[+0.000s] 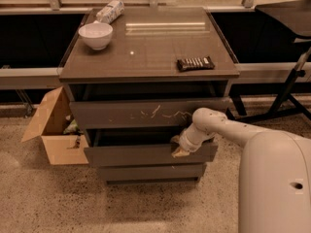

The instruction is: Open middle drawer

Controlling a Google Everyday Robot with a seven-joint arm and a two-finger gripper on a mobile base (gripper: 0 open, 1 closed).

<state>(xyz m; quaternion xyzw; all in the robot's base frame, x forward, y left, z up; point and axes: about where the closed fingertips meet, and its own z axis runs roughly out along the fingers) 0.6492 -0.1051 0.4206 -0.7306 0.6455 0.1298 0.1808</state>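
Camera view: gripper (180,152) sits at the top edge of the middle drawer (131,155), right of centre, seemingly touching; its hold I cannot tell.

Middle drawer (136,155): flat dark grey-brown front, handleless, partly out (dark gap above), below worktop (146,57) front edge; end effector (179,152) at its upper right.

A round white bowl (95,34) was set at 10 o'clock on the glossy brown cabinet top (146,52), a dark wrapped bar (195,63) at 4. The gripper (177,152) was seen at 4 o'clock of the cabinet front.
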